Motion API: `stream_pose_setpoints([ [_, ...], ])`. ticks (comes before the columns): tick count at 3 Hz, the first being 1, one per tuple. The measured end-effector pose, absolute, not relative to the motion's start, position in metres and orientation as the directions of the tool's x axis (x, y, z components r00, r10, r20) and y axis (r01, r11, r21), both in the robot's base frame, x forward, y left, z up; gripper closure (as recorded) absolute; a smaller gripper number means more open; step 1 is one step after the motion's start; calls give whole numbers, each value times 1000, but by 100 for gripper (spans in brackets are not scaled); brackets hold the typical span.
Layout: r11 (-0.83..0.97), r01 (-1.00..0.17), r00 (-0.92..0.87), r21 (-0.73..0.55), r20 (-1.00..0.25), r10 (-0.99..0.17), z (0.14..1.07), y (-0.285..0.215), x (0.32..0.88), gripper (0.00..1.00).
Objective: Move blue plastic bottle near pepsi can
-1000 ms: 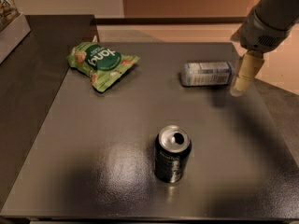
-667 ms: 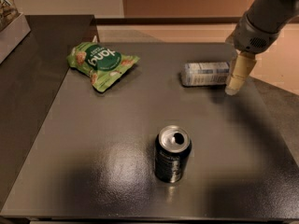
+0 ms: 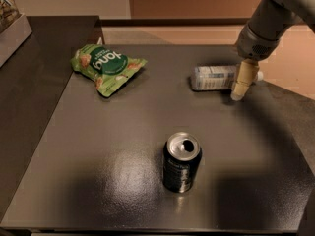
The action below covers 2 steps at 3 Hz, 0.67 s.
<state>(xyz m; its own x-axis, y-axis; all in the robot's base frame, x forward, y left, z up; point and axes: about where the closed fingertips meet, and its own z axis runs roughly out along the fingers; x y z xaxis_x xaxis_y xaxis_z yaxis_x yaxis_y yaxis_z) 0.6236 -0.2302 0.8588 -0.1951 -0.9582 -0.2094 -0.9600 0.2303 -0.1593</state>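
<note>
The blue plastic bottle lies on its side at the far right of the dark table, its white cap end pointing right. The pepsi can stands upright near the front middle of the table, dark with a silver top. My gripper hangs from the grey arm at the upper right, its pale fingers pointing down over the bottle's cap end, in front of it. The cap shows just right of the fingers.
A green snack bag lies at the far left of the table. A darker counter adjoins on the left, with a box of items at the top left corner. The table's right edge runs close behind the bottle.
The gripper has moved left and slightly down, from beside the bottle's right end to over its cap end. The bottle, can and bag have not moved.
</note>
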Motion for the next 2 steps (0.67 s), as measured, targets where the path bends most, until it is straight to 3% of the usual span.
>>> stream_pose_setpoints([
  [2, 234, -962, -202, -142, -205, -958, 853, -234, 633, 41],
])
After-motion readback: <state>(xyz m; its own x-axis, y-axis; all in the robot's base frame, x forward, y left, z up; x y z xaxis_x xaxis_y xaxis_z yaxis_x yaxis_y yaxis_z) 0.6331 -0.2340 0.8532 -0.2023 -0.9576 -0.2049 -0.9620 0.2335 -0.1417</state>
